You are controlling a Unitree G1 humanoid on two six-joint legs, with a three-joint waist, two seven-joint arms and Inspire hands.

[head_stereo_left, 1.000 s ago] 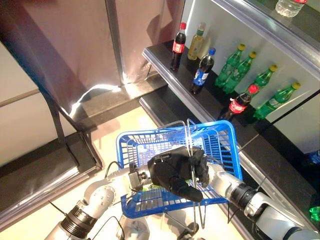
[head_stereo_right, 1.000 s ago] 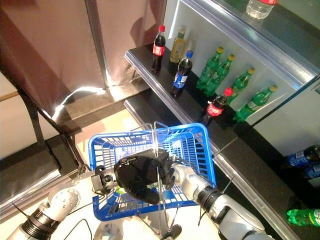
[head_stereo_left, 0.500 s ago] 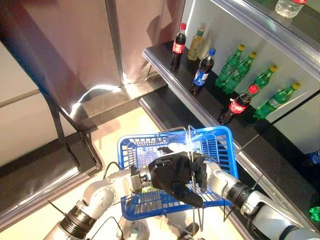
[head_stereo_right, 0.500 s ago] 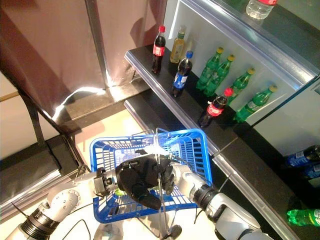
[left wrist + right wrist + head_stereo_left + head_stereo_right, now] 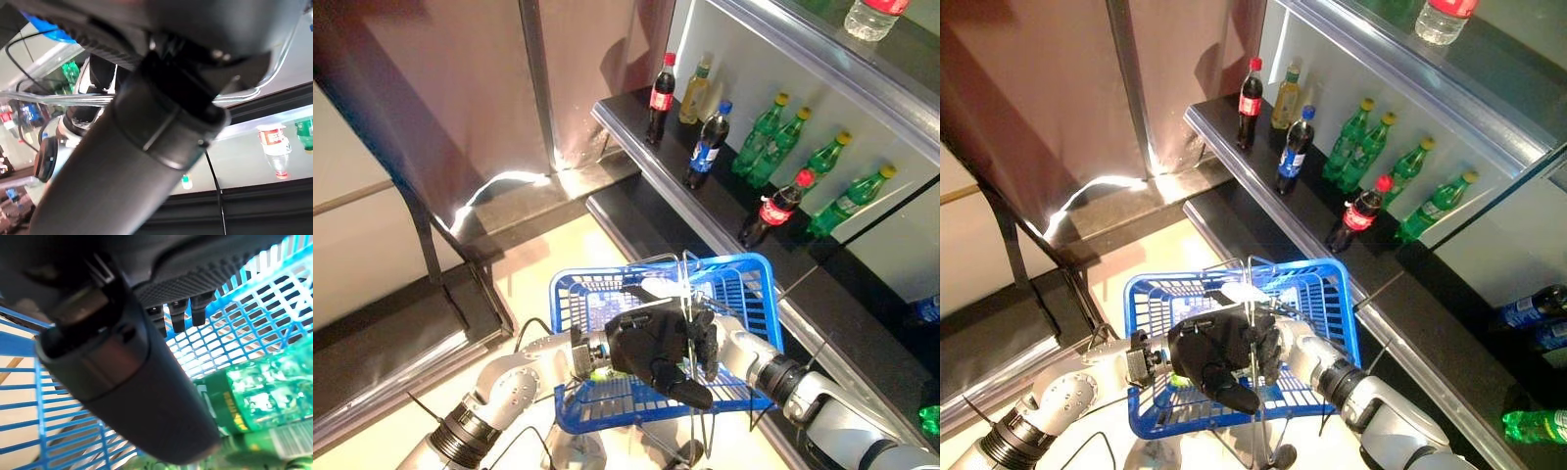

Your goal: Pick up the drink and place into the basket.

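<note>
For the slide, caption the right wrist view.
Right hand inside the blue basket, beside a green drink bottle.

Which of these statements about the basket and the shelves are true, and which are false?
1. The basket is blue. True.
2. A green bottle lies inside the basket. True.
3. The lower shelf holds only green drinks. False: a red-capped bottle and a blue-capped bottle stand there too.
4. The basket stands on the lower shelf. False: it is in front of that shelf, above the floor.
5. A clear bottle sits on the upper shelf. True.
</note>
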